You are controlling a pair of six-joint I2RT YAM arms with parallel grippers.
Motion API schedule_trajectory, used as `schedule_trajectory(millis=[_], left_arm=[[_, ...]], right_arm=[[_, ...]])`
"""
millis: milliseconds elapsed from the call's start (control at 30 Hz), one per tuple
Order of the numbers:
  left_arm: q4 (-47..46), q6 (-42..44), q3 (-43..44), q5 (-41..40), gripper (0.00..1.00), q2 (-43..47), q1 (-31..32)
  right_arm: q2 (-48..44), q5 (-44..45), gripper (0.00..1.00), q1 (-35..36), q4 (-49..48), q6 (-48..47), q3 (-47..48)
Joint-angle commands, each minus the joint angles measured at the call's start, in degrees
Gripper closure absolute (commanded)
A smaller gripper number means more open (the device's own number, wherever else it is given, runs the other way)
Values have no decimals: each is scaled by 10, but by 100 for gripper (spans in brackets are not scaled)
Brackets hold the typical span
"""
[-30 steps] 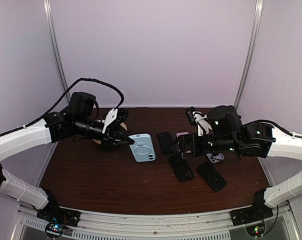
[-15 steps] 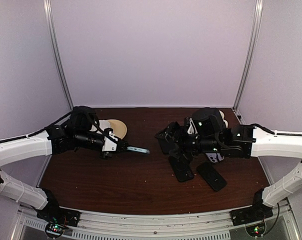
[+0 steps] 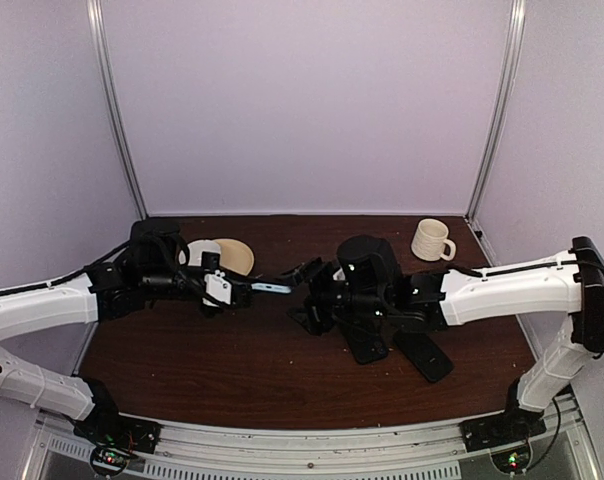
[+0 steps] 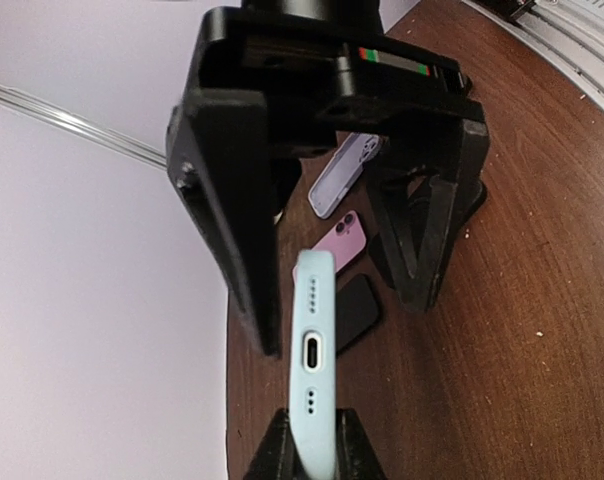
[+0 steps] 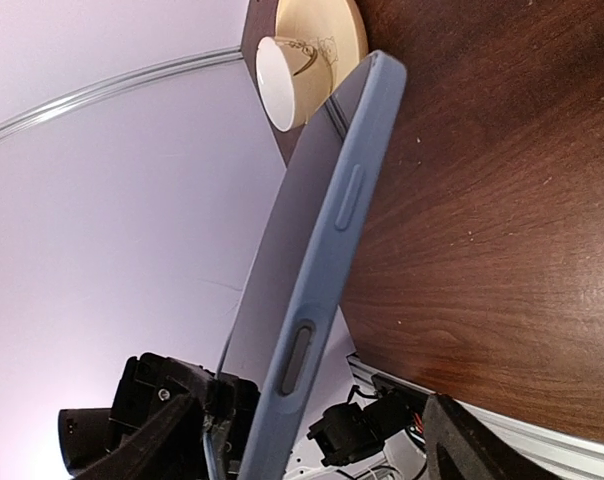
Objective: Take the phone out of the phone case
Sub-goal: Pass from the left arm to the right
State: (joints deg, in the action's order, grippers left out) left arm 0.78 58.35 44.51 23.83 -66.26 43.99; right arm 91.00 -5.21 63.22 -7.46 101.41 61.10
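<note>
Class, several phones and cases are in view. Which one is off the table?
The light-blue cased phone, in the jaws of the left gripper; the black ones lie flat on the table.

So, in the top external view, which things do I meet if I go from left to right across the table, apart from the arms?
beige plate → light blue phone case, held up edge-on → black phone lying flat → cream mug. The second black phone is left out, since it is about as far right as the mug.
</note>
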Motion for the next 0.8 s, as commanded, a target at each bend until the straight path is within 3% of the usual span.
schedule_trajectory(millis=[0,233,400,533,567,700,767], left_arm=[[-78,15,-2,-12,100,17,4],[-81,20,-7,-17,100,19,7],[-72,26,-9,-13,100,23,8],[-49,41,-10,2,100,27,8],[-37,47,-7,6,97,29,8],[33,63,6,20,57,35,8],[50,66,8,23,42,41,8]], right_arm=[[23,4,35,6,-90,51,23],[39,20,77,5,-121,68,27],[44,29,98,6,-129,66,28],[46,25,100,4,-118,48,35],[47,23,100,3,-116,42,35],[51,13,100,-2,-113,-3,37],[54,15,100,-3,-97,-42,43]])
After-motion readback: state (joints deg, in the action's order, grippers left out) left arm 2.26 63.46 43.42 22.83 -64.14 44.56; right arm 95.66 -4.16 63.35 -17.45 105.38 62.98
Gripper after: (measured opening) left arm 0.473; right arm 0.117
